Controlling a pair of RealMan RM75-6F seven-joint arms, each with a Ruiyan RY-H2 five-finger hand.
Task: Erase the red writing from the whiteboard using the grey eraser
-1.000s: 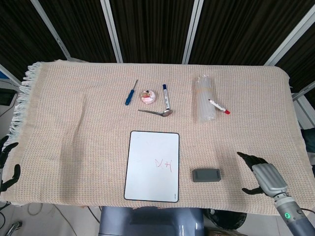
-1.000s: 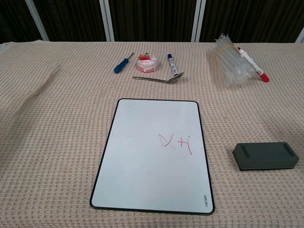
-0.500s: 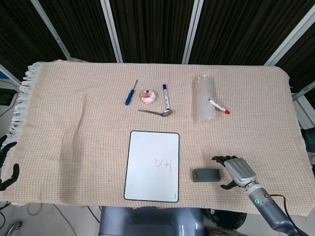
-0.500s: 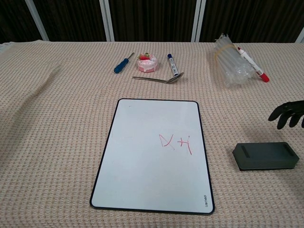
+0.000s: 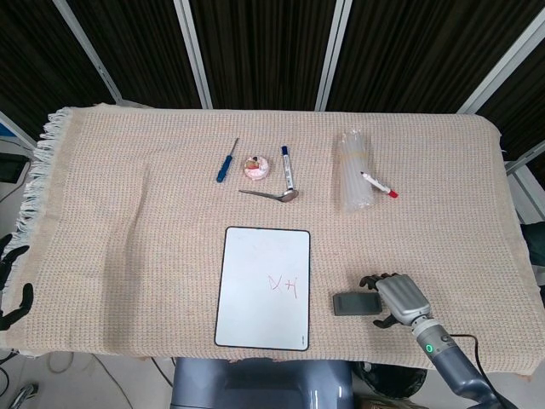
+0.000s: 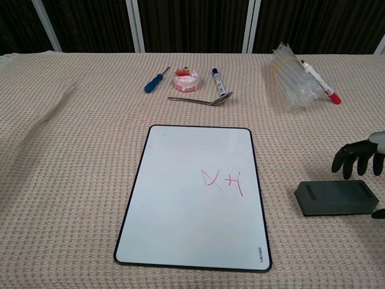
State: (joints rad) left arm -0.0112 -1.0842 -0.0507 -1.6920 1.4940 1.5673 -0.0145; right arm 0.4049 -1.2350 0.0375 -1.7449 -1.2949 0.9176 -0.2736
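Note:
The whiteboard (image 5: 263, 288) (image 6: 194, 194) lies flat near the table's front edge, with small red writing (image 5: 283, 286) (image 6: 222, 180) on its right half. To its right lies the grey eraser (image 5: 355, 304) (image 6: 336, 197). My right hand (image 5: 397, 298) (image 6: 360, 159) hovers at the eraser's right end, fingers spread and curved above it, holding nothing. In the head view its dark fingertips reach just over the eraser's right edge. My left hand (image 5: 12, 290) hangs off the table's left side, open, with only its dark fingers showing.
At the back of the woven cloth lie a blue screwdriver (image 5: 226, 160), a pink toy cake (image 5: 256, 167), a blue marker (image 5: 288, 166), a spoon (image 5: 271, 195), a clear plastic packet (image 5: 353, 170) and a red marker (image 5: 378, 185).
My right hand has come in from the right and now hovers at the eraser's right end. The eraser, board and left hand have not moved.

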